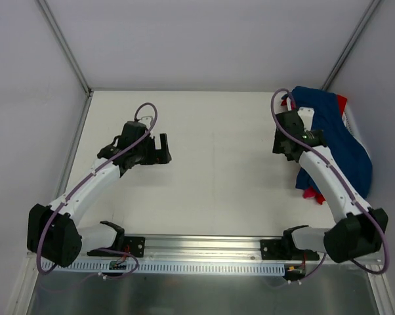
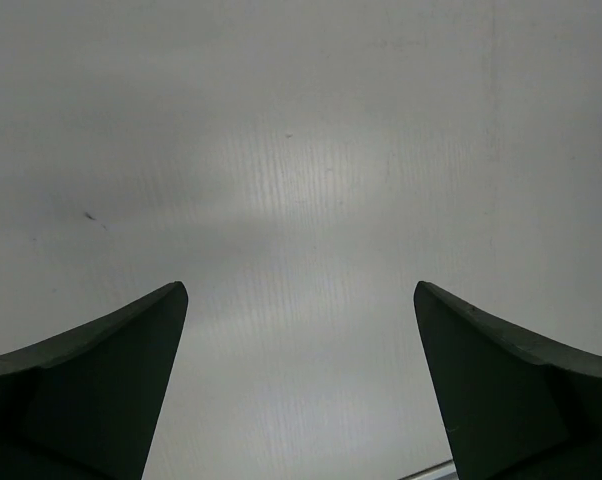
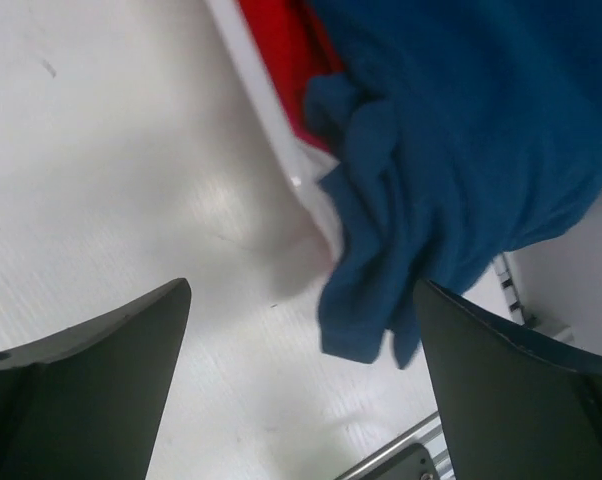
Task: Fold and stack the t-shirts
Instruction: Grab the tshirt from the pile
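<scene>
A navy blue t-shirt [image 1: 335, 141] lies bunched over the white basket [image 1: 356, 128] at the table's right edge. A red t-shirt [image 1: 342, 102] shows beneath it at the far side, and a bit of bright pink cloth [image 1: 310, 192] sticks out at the near side. No chest print is visible. My right gripper [image 1: 284, 146] is open and empty just left of the pile. In the right wrist view [image 3: 301, 295] the navy t-shirt [image 3: 461, 150] hangs over the basket rim [image 3: 271, 130] beside red cloth [image 3: 281, 50]. My left gripper [image 1: 161, 149] is open and empty over bare table [image 2: 301, 290].
White walls with metal corner posts [image 1: 63, 46] close in the table on the left, back and right. A slotted metal rail [image 1: 204, 252] runs along the near edge between the arm bases.
</scene>
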`<state>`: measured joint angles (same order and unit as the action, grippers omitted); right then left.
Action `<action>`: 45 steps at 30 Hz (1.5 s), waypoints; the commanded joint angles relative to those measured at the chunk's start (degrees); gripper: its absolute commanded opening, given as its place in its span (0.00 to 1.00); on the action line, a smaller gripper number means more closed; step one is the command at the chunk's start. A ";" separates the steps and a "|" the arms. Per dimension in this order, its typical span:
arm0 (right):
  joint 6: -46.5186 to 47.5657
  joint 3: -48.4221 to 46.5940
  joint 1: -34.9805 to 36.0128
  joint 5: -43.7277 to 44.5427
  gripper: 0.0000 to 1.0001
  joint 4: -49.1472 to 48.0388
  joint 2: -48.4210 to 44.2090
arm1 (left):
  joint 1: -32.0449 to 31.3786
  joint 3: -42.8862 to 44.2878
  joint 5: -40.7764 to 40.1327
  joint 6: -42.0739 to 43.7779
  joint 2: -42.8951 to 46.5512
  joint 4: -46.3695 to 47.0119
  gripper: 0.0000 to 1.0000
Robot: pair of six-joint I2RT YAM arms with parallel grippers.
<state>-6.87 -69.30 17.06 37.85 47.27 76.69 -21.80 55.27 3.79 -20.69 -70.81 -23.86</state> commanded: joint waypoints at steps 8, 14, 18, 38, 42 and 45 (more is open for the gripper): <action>-7.18 -1.02 -11.06 19.68 0.99 5.38 -5.14 | -2.89 -11.58 1.91 -2.52 12.26 13.14 0.99; -7.28 8.65 -31.01 -9.74 0.99 -5.51 -6.64 | -3.42 -10.80 2.00 -4.09 15.70 12.26 0.99; -6.05 9.35 -32.97 -12.18 0.99 -5.51 -6.01 | -4.03 -12.11 1.22 -5.24 18.94 11.64 0.99; -2.79 9.00 -25.50 -19.49 0.99 -9.48 -9.63 | -6.67 -16.59 -7.22 -5.94 25.63 11.64 0.99; -4.72 10.06 -25.50 -13.86 0.98 -7.98 -9.88 | -7.38 -16.94 -7.57 -5.77 26.07 11.64 0.99; -5.60 10.85 -25.50 -10.96 0.86 -7.98 -11.55 | -7.64 -16.77 -7.49 -5.86 25.81 11.73 0.99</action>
<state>-10.76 -58.89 -8.36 21.87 38.79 67.11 -28.88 38.72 -2.39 -26.37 -45.50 -13.19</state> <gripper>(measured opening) 0.887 0.990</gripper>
